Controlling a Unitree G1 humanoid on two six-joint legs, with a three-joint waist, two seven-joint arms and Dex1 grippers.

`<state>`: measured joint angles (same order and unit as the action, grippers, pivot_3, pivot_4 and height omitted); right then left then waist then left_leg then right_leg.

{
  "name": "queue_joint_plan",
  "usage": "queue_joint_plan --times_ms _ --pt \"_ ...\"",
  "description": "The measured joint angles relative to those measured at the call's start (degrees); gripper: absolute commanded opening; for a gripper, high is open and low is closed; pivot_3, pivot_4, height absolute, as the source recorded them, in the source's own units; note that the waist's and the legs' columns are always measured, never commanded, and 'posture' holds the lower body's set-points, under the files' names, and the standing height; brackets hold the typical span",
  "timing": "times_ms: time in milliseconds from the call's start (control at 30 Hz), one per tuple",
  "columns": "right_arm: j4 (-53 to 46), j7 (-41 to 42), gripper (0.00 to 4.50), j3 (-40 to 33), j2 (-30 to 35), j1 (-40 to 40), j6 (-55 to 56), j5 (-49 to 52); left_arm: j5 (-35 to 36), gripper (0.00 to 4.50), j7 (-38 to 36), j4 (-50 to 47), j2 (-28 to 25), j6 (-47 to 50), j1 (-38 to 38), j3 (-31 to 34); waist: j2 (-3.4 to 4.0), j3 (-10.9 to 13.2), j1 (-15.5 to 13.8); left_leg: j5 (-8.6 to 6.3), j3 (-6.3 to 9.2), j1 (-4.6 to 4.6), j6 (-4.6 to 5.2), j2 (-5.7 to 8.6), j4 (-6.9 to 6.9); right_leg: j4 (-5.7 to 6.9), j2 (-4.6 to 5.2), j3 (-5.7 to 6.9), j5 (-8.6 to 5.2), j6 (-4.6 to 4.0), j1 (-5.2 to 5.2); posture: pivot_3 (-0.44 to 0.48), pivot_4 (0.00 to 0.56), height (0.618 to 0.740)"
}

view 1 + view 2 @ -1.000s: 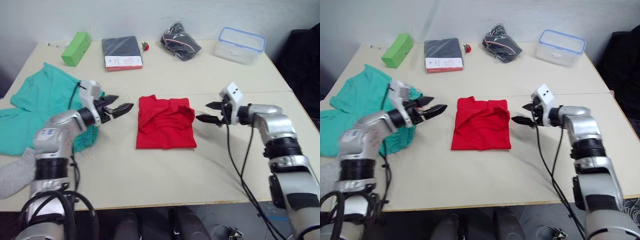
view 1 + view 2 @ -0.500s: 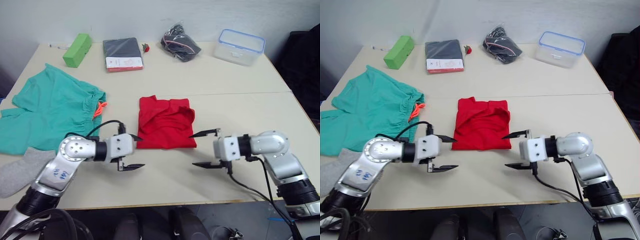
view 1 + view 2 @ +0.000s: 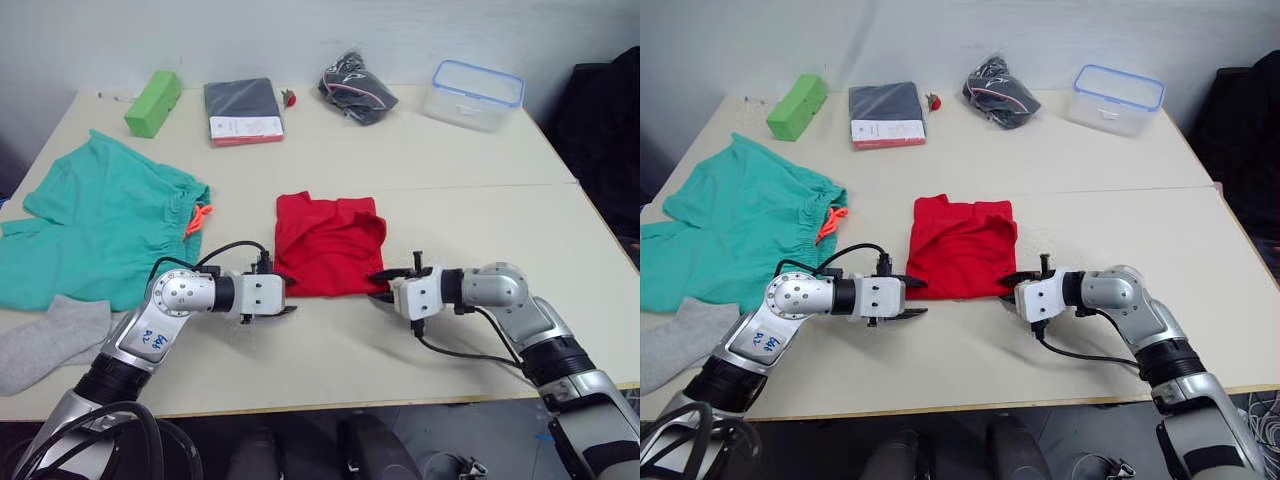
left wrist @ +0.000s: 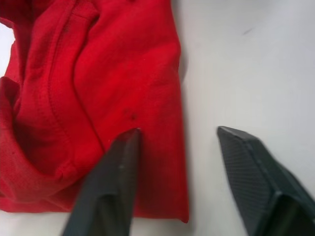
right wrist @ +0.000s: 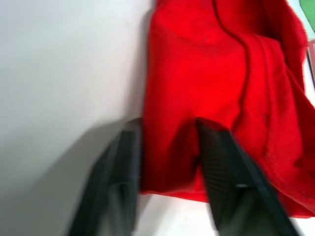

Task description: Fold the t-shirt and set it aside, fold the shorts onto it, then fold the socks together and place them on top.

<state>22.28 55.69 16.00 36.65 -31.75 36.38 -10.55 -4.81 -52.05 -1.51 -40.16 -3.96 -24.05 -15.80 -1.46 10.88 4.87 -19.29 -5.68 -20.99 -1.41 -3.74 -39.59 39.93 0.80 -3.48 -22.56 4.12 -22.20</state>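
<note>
Socks (image 3: 50, 340) lie at table's (image 3: 480, 190) left-front edge w/ shorts (image 3: 95, 230) spread behind; left gripper (image 3: 912, 298), now dropped in from out wide, sits agape at t-shirt's (image 3: 330, 243) near-left corner. T-shirt's folded mid-table. Right gripper (image 3: 1008, 292) has likewise closed in, parted astride near-right corner, so prob. abt to pinch & move it aside.

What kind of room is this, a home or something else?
Probably a lab or test room, not a home: a plain pale table against a bare wall, laid with a red folded t-shirt, teal shorts and a clear plastic lidded box.
</note>
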Motion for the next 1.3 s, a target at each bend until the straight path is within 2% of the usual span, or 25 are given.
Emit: queue_joint_plan --times_ms 33,167,400,567,667,800,900,1033,1300 --pt "0.36 0.11 0.08 0.04 0.00 0.00 -0.02 0.06 -0.05 1.05 -0.03 0.01 -0.07 -0.08 0.25 0.00 0.00 0.00 -0.01 0.00 0.01 0.01 0.00 0.00 0.00 0.01 0.00 0.01 0.00 0.00 0.02 0.000 0.150 0.740" --pt "0.47 1.89 0.00 0.05 0.13 -0.33 -0.37 1.45 0.22 0.02 -0.60 0.06 -0.20 0.58 0.42 0.11 0.00 0.00 -0.07 0.00 0.03 0.00 0.00 0.00 -0.01 0.02 0.00 0.03 0.00 0.00 0.01 0.000 0.150 0.740" --pt "-6.48 14.80 0.00 1.64 4.45 4.11 -1.73 13.07 8.89 0.02 -7.28 -6.03 -3.23 8.02 5.94 3.81 0.00 0.00 -0.10 -0.01 0.18 -0.20 0.01 0.00 0.15 -0.05 0.03 0.14 -0.01 -0.02 -0.16 0.000 0.150 0.740" --pt "-13.85 22.30 0.00 2.22 7.94 9.82 -3.87 19.93 15.19 0.02 -10.78 -16.48 -9.13 15.51 15.24 8.35 0.00 0.00 -0.02 -0.01 0.20 -0.14 0.01 0.00 0.18 -0.12 0.04 0.14 -0.01 -0.03 -0.05 0.000 0.150 0.740" --pt "-15.72 24.34 0.00 3.23 7.90 10.92 -4.89 21.34 17.59 0.02 -11.17 -22.36 -10.62 18.98 20.21 10.34 0.00 0.00 -0.08 -0.02 0.25 -0.03 0.02 0.01 0.17 -0.21 0.03 0.15 -0.02 -0.03 0.12 0.000 0.150 0.740" --pt "-15.13 25.43 0.00 3.71 7.63 10.85 -3.52 21.24 18.34 0.02 -9.90 -27.69 -10.41 21.82 22.73 10.12 -0.01 0.01 -0.35 -0.04 0.31 0.36 0.06 0.03 0.29 -0.46 0.02 0.21 -0.02 -0.04 0.60 0.000 0.150 0.740" --pt "-14.10 25.92 0.00 3.76 7.54 10.19 -2.42 21.16 14.94 0.02 -6.59 -26.35 -9.30 21.58 19.84 9.04 -0.01 0.01 -0.66 -0.06 0.29 0.71 0.09 0.07 0.42 -0.60 0.02 0.20 -0.02 -0.04 0.99 0.000 0.150 0.740" --pt "-12.63 25.47 0.00 3.74 7.47 9.52 -2.04 20.59 12.04 0.90 -4.35 -21.14 -8.08 17.38 16.07 9.00 -0.01 0.01 -0.69 -0.08 0.23 0.70 0.08 0.05 0.46 -0.60 0.01 0.18 -0.02 -0.04 0.90 0.000 0.150 0.740" --pt "-10.73 22.18 0.00 3.69 6.66 8.80 -0.40 18.15 14.41 3.34 -16.76 -15.05 -9.04 11.56 8.35 4.94 -0.01 0.01 -0.20 -0.05 0.18 0.66 0.04 0.04 0.45 -0.52 0.00 0.16 -0.03 -0.05 0.81 0.000 0.150 0.740"
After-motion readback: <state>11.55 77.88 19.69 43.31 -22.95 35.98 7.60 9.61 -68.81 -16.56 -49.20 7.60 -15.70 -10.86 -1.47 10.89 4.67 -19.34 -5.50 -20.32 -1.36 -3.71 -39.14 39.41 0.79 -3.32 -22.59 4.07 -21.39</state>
